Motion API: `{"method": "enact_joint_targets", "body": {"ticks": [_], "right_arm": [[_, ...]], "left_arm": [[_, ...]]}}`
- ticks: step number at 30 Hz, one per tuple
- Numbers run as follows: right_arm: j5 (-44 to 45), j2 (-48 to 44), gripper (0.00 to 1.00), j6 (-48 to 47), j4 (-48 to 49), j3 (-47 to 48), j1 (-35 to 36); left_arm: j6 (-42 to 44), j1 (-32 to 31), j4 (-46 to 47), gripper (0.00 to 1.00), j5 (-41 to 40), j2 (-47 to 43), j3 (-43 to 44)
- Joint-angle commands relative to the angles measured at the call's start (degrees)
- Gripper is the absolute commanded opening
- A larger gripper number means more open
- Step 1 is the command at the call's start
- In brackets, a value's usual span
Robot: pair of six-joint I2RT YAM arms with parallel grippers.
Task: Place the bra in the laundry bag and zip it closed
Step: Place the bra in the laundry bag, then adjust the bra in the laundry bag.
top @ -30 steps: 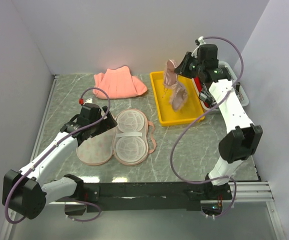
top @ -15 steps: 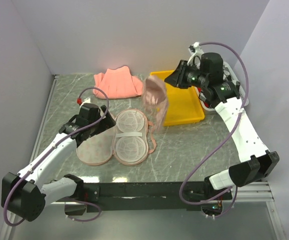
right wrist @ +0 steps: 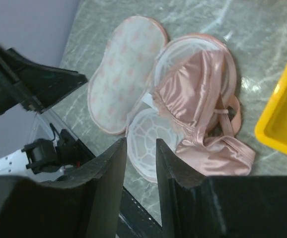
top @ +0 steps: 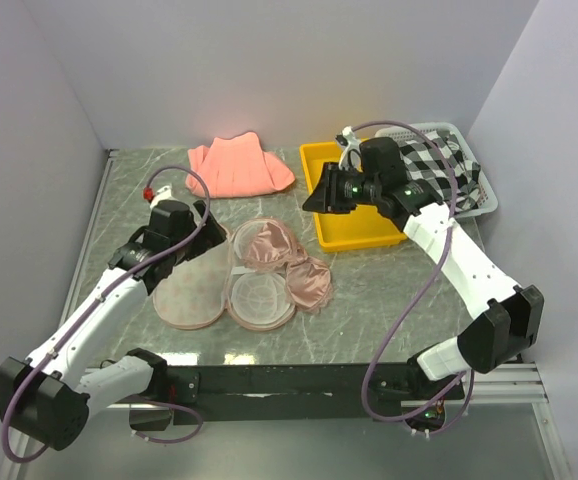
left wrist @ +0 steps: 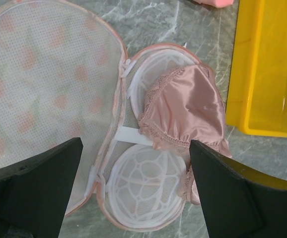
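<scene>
On laundry bag (top: 187,288), bra (top: 307,284) hiding one half

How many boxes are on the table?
2: a yellow tray at the back middle, and a grey basket holding checked cloth at the back right. None looks hidden.

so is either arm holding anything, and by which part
Nothing. The bra lies free on the open bag; the left fingers and right fingers are empty.

My grey stone table (top: 389,290), the open laundry bag (top: 184,290) flat on it on my left side, the shiny pink bra (top: 304,280) half on the bag and half on the table, a folded pink cloth (top: 239,167) at the back, a yellow tray (top: 359,238), a white basket (top: 437,127) far right
</scene>
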Motion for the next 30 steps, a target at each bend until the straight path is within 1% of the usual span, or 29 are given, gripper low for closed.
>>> {"method": "enact_joint_targets", "body": {"ticks": [1,2,3,4,5,6,8,9,10,11,12,13,14,16,17,19,22,23,24,27,30], "right_arm": [[4.7,-0.3,0.41,2.9,-0.5,-3.8,-0.3],[4.3,-1.0,0.51,4.0,1.2,-5.7,-0.3],[4.0,-2.8,0.54,7.0,2.5,-10.5,-0.2],[5.3,-3.9,0.59,8.4,4.0,-13.0,-0.3],[6.5,-5.1,0.70,9.9,5.8,-15.6,-0.3],[7.8,-7.3,0.71,12.1,6.4,-20.0,-0.9],[7.9,-9.5,0.71,14.3,9.7,-24.7,-2.0],[7.0,-11.2,0.70,15.8,11.1,-29.1,-2.5],[6.6,-12.2,0.70,16.5,13.1,-30.9,-3.2],[7.1,-13.2,0.70,16.8,13.7,-32.5,-3.2],[6.7,-14.5,0.69,17.3,14.6,-35.3,-3.2],[6.0,-14.8,0.70,17.4,15.6,-36.4,-3.7],[5.2,-15.1,0.69,17.6,16.0,-37.5,-3.7],[5.1,-15.3,0.70,18.2,16.9,-39.8,-3.8],[5.4,-15.2,0.69,18.4,17.3,-40.6,-3.7],[6.3,-15.5,0.69,19.4,18.8,-43.0,-3.9],[6.6,-15.4,0.70,20.9,21.0,-45.7,-4.2],[6.5,-15.2,0.69,21.5,21.5,-46.9,-4.5],[6.4,-15.2,0.69,21.6,22.0,-47.3,-4.6],[6.4,-15.0,0.69,22.3,23.3,-49.0,-5.3],[5.8,-14.4,0.69,22.3,24.4,-50.0,-5.7]], "left_arm": [[4.1,0.4,5.3,0.97,3.0,1.2,0.5],[6.6,0.4,6.9,0.96,4.4,2.3,1.2],[7.2,0.5,8.2,0.97,6.2,5.0,2.0],[7.5,0.7,8.9,0.97,7.1,6.4,4.0],[8.5,1.0,10.0,0.97,8.5,7.9,4.8],[9.1,2.0,12.3,0.97,13.4,11.4,5.8],[10.9,2.6,13.7,0.97,18.1,15.5,9.5],[11.5,2.7,15.3,0.97,19.6,19.5,10.7],[11.8,2.7,16.0,0.97,22.5,21.6,13.0],[13.0,2.9,16.7,0.97,24.0,25.6,14.3],[13.7,2.9,17.1,0.97,25.5,27.6,15.8],[14.2,2.9,16.6,0.97,27.0,29.7,19.1],[15.4,2.9,16.7,0.97,28.1,33.4,20.6],[16.6,3.0,16.9,0.97,31.5,37.1,24.5],[17.4,2.9,17.1,0.97,33.2,40.5,25.5],[18.2,2.9,16.4,0.99,34.8,43.1,27.8],[18.9,2.9,17.2,0.99,36.2,45.8,27.4],[18.8,3.0,16.6,0.97,35.5,46.6,27.4],[18.8,2.9,17.0,0.95,35.2,46.6,27.2],[19.1,2.9,18.4,0.97,36.2,46.4,24.5],[19.5,2.9,20.0,0.96,37.1,46.5,22.5]]}}
